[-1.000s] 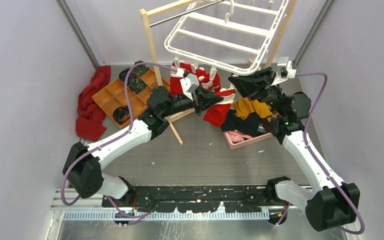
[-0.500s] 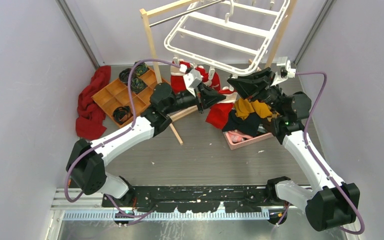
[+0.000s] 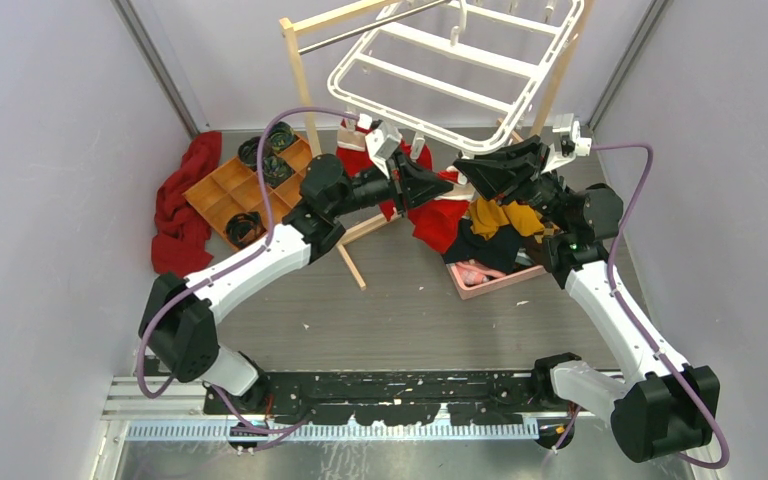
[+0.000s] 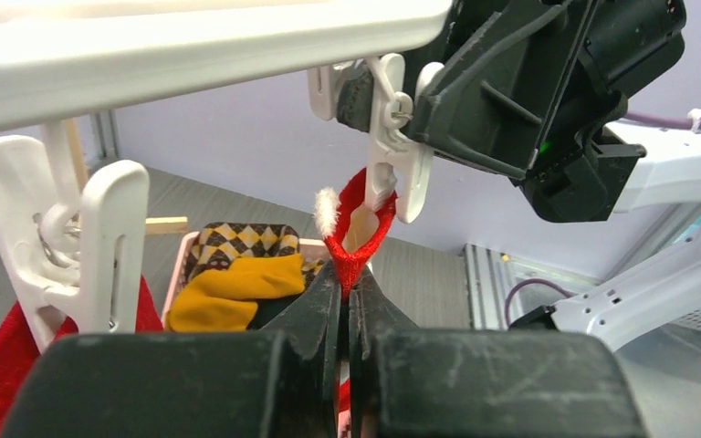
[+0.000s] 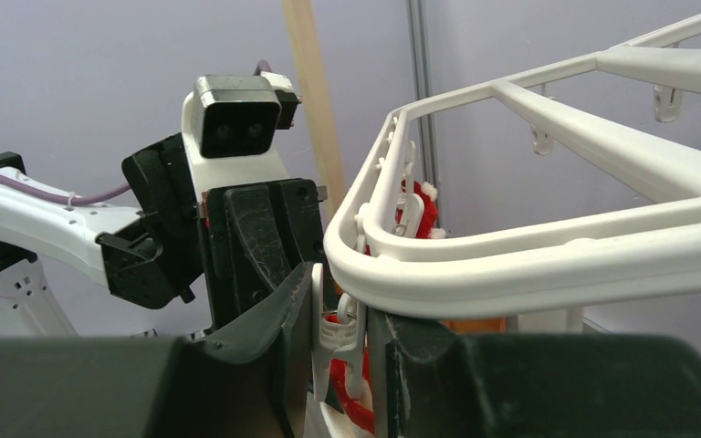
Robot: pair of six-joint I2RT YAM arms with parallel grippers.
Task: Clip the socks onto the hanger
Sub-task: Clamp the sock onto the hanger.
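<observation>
Both arms stretch up under the hanger [image 5: 529,260]. The left gripper [image 4: 347,297], clamped tight on a red sock [image 4: 356,228], holds it at a clip [image 4: 402,173] squeezed between the right gripper [image 5: 342,328] fingers.

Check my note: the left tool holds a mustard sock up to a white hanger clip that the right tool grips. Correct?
No: the left wrist view shows a red sock, not mustard. The left tool holds it up to a hanger clip that the right tool grips.
</observation>
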